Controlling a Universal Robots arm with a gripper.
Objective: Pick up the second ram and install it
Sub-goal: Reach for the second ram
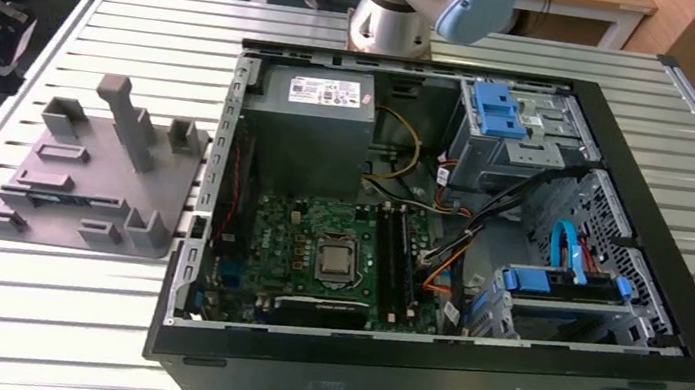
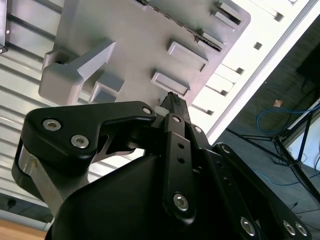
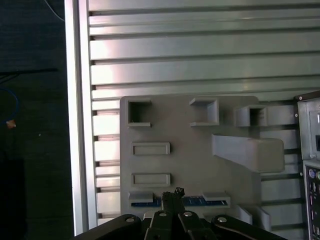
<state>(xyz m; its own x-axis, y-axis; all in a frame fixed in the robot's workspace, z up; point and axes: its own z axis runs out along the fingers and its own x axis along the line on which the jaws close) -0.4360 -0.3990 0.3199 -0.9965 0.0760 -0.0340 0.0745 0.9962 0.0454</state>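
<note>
Hanging over a gray holder, the gripper (image 3: pixel 175 192) has its black jaws together at the tips, and nothing is seen between them; the second wrist view shows the gripper (image 2: pixel 172 98) the same way. Just past the tips in the first wrist view lies the second ram (image 3: pixel 197 202), a thin blue strip standing on edge in a slot along one edge of the holder (image 3: pixel 190 160). The jaws cover its middle part, and I cannot tell whether they touch it. The holder (image 1: pixel 89 217) rests on the slatted metal counter (image 1: pixel 36 315). Just beside it, toward the exterior view's right, lies the open computer case (image 1: pixel 645 386), with its green board (image 1: pixel 273 246) inside.
</note>
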